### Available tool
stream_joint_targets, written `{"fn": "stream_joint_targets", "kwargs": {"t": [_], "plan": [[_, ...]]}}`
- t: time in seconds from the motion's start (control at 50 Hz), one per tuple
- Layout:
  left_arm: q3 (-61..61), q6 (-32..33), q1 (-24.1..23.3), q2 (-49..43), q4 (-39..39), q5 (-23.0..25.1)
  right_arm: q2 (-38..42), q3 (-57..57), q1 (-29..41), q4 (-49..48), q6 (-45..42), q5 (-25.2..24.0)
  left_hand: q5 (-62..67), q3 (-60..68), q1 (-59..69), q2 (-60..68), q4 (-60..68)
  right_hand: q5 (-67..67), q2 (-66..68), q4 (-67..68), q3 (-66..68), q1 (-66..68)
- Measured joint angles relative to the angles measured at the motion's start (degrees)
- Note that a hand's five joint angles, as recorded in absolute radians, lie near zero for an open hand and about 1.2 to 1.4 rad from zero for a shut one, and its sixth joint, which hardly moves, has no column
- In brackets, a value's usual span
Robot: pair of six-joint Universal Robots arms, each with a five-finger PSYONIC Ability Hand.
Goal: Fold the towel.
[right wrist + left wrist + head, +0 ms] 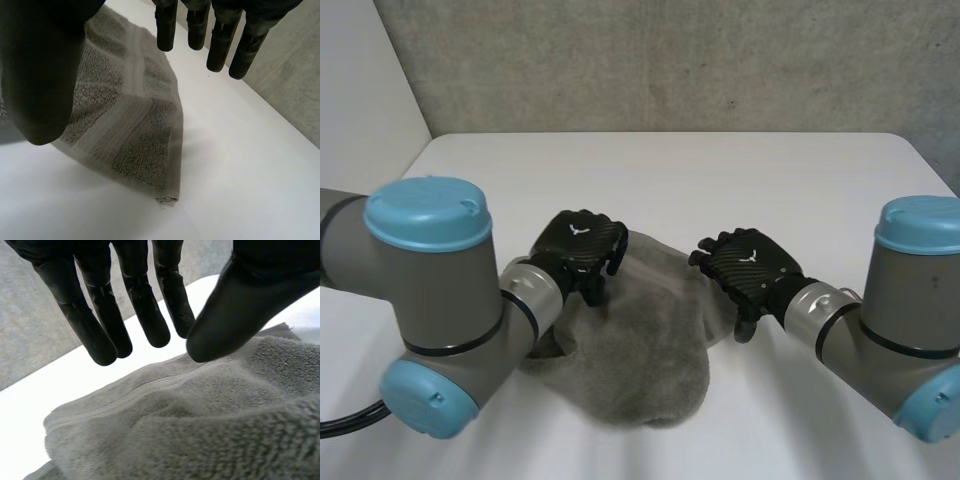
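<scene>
A grey towel (640,345) lies crumpled in a rounded heap on the white table (670,170). My left hand (578,245) hovers over the towel's far left part, fingers pointing nearly level. In the left wrist view its fingers (100,315) are relaxed above a raised fold of the towel (200,415), with the thumb close to the cloth and nothing pinched. My right hand (745,265) is at the towel's right edge, open with fingers spread. The right wrist view has its fingers (220,45) straight above bare table beside a hemmed corner (167,199) of the towel (130,125).
A concrete wall (670,60) stands behind the table's far edge. Both grey arms with light-blue caps reach in from the near corners. Bare white table (240,165) lies beyond the towel's corner, and more of it (30,405) beyond the left hand's fingertips.
</scene>
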Motion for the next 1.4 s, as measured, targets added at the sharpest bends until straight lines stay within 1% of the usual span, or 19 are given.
{"fn": "stream_joint_targets", "kwargs": {"t": [0.04, 0.14, 0.26, 0.3, 0.34, 0.38, 0.42, 0.46, 0.48, 0.6, 0.74, 0.82, 0.88, 1.02, 1.08, 1.18, 1.26, 1.34, 1.4], "plan": [[-1.0, 0.0, 1.0, 1.2, 0.0, 0.0, 2.5, -2.1, 0.3, 0.1, -0.7, 0.0, -2.4, -2.5, -2.3, -2.3, -1.9, 0.6, 0.0, 0.0, 0.0, 0.4], [-3.7, 0.1, 3.3, 4.1, -0.1, 0.1, 6.7, -5.8, 0.8, 0.2, -1.1, 0.0, -2.9, -3.1, -2.7, -2.8, -2.1, 2.0, 1.3, 0.9, 1.4, 1.8], [-8.3, 0.2, 6.1, 7.5, 0.0, 1.0, 11.4, -9.9, 2.6, 0.2, -1.1, 0.1, -3.7, -4.0, -3.5, -3.5, -3.0, 14.2, 14.3, 14.0, 14.4, 13.9], [-9.9, 0.2, 7.2, 8.1, 0.1, 1.8, 12.6, -10.9, 3.0, 0.2, -1.1, 0.1, -3.8, -4.0, -3.6, -3.6, -3.0, 24.5, 25.1, 24.3, 24.8, 24.5], [-11.0, 0.2, 8.0, 8.3, 0.2, 2.5, 13.4, -11.6, 3.2, 0.2, -1.1, 0.1, -3.9, -4.0, -3.6, -3.6, -3.0, 31.5, 32.6, 31.7, 32.3, 31.8], [-11.8, 0.2, 8.7, 8.3, 0.3, 3.2, 13.9, -12.0, 3.4, 0.2, -1.1, 0.1, -3.9, -4.0, -3.6, -3.6, -3.0, 38.3, 39.1, 38.5, 39.0, 38.8], [-12.5, 0.2, 9.4, 8.3, 0.4, 3.9, 14.3, -12.3, 3.4, 0.2, -1.0, 0.1, -3.9, -4.0, -3.6, -3.6, -3.0, 41.6, 41.9, 41.8, 42.6, 42.6], [-12.9, 0.1, 9.9, 8.2, 0.4, 4.6, 14.4, -12.5, 3.6, 0.3, -1.0, 0.1, -3.9, -4.0, -3.6, -3.6, -3.0, 55.0, 55.2, 54.8, 55.7, 56.0], [-13.1, 0.0, 10.0, 8.2, 0.5, 4.9, 14.4, -12.6, 3.6, 0.3, -1.0, 0.1, -3.9, -4.0, -3.6, -3.6, -3.0, 59.6, 58.8, 59.5, 59.9, 59.9], [-13.4, -0.3, 10.6, 8.7, 0.4, 5.6, 13.0, -12.6, 3.3, 0.1, -0.9, 1.3, -3.9, -4.0, -3.6, -3.6, -3.0, 61.2, 60.0, 61.4, 61.7, 61.0], [-14.4, -0.4, 10.6, 11.7, 0.2, 5.7, 8.1, -12.7, 1.7, -0.4, -0.9, 6.4, -4.0, -4.3, -3.9, -3.9, -3.3, 61.2, 60.0, 61.4, 61.7, 61.0], [-15.6, -0.4, 10.7, 13.3, 0.2, 5.8, 5.3, -13.2, -3.0, -0.7, -1.3, 10.3, -4.5, -4.8, -4.3, -4.3, -3.8, 61.2, 60.0, 61.4, 61.7, 61.0], [-16.4, -0.3, 10.7, 13.9, 0.3, 5.8, 4.4, -13.3, -6.0, -0.7, -2.1, 11.7, -4.6, -4.8, -4.3, -4.4, -3.9, 61.2, 60.0, 61.4, 61.7, 61.1], [-17.7, -0.3, 11.5, 13.8, 0.6, 5.8, 4.3, -11.6, -10.4, -0.4, -5.7, 12.6, -6.0, -6.3, -5.7, -5.7, -5.5, 61.2, 60.0, 61.4, 61.8, 61.2], [-18.0, -0.3, 11.9, 13.6, 0.7, 5.8, 4.5, -10.1, -12.1, -0.6, -8.1, 12.6, -11.0, -11.6, -11.0, -10.9, -10.7, 61.2, 60.0, 61.4, 62.0, 61.2], [-18.2, -0.3, 12.0, 13.4, 0.7, 5.7, 4.6, -8.1, -14.9, -0.8, -11.2, 12.6, -17.1, -17.3, -16.4, -16.5, -16.3, 61.2, 60.0, 61.4, 62.0, 61.2], [-18.6, -0.3, 11.9, 13.4, 0.8, 5.8, 4.6, -6.9, -17.1, -0.8, -12.6, 12.3, -16.3, -16.5, -15.8, -15.9, -15.9, 61.2, 60.0, 61.4, 62.0, 61.2], [-19.6, -0.3, 11.4, 13.6, 0.7, 6.3, 4.7, -6.3, -18.5, -0.8, -13.0, 12.0, -10.5, -10.7, -10.0, -10.1, -9.8, 61.2, 60.0, 61.4, 62.0, 61.2], [-20.6, -0.3, 10.7, 13.7, 0.7, 7.3, 4.7, -6.1, -18.7, -0.8, -13.0, 11.9, -9.5, -9.9, -9.2, -9.2, -9.1, 61.2, 60.0, 61.4, 62.0, 61.2]]}}
